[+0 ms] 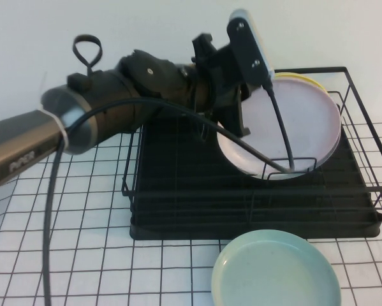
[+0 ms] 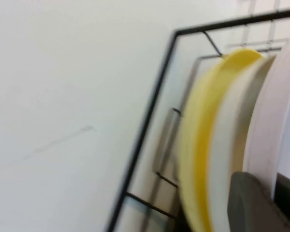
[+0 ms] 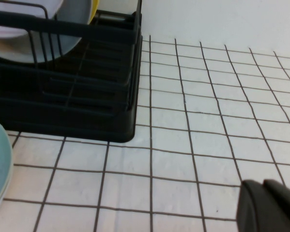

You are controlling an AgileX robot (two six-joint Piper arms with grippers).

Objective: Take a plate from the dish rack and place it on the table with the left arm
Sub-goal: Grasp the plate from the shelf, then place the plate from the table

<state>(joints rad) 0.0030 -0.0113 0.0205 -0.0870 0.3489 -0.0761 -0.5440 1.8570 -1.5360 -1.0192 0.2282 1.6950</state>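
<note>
- High view: the left arm [image 1: 101,121] reaches over the dish rack [image 1: 254,217], and the left tool [image 1: 232,124] sits at the near-left rim of the pink plate [image 1: 286,124], pinching that rim as far as I can judge. The plate stands tilted on edge in the rack's wire loops, with a yellow plate [image 1: 305,80] close behind it. A mint-green plate [image 1: 277,271] lies flat on the table [image 1: 69,255] just in front of the rack.
- Left wrist view: the pink plate's rim [image 2: 275,121] runs into a grey finger [image 2: 251,203] of the tool, so the hold is at the very edge. A white plate [image 2: 229,145] and the yellow one [image 2: 200,140] stand right beside it.
- Right wrist view: the right tool [image 3: 270,208] rests low over the table, well apart from the rack; it is pressed together.
- To do this step well, I would lift the plate straight up out of the loops before swinging it, keep it clear of the 2 plates behind, and choose bare table away from the green plate.
</note>
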